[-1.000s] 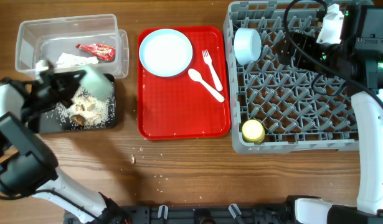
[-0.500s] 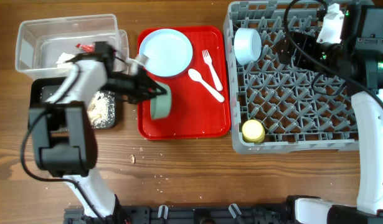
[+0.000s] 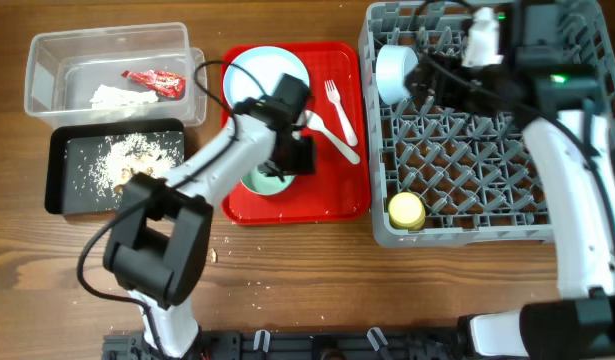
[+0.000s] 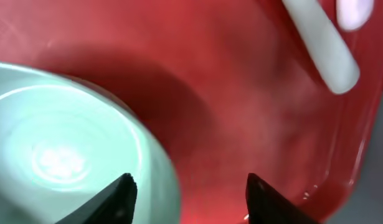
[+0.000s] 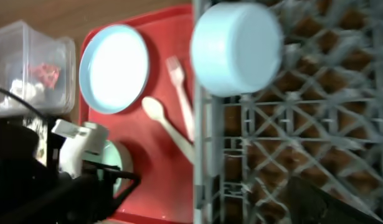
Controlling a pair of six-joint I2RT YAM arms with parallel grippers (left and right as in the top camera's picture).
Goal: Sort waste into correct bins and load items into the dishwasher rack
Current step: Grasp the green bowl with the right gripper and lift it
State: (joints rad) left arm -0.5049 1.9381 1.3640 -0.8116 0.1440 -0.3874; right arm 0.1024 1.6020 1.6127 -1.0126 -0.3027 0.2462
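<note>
The pale green bowl [image 3: 259, 183] [image 4: 66, 143] sits upright on the red tray [image 3: 337, 195]. My left gripper [image 3: 292, 160] [image 4: 192, 186] is open over its right rim, one finger above the bowl and the other above the tray. The plate [image 3: 262, 75], fork [image 3: 339, 105] and spoon [image 3: 342, 148] also lie on the tray. The blue bowl [image 3: 395, 72] [image 5: 236, 46] and the yellow cup [image 3: 406, 209] are in the dishwasher rack [image 3: 487, 180]. My right gripper [image 3: 437, 72] hangs open and empty above the rack's back left part.
The clear tub [image 3: 47, 60] at the back left holds the red wrapper [image 3: 154, 80] and the tissue [image 3: 117, 97]. In front of it, the black tray [image 3: 62, 175] holds food scraps [image 3: 137, 160]. A few crumbs lie on the wooden table near its front.
My left arm carried the pale green bowl from the black tray to the red tray, set it down and opened. My right arm moved left over the rack.
</note>
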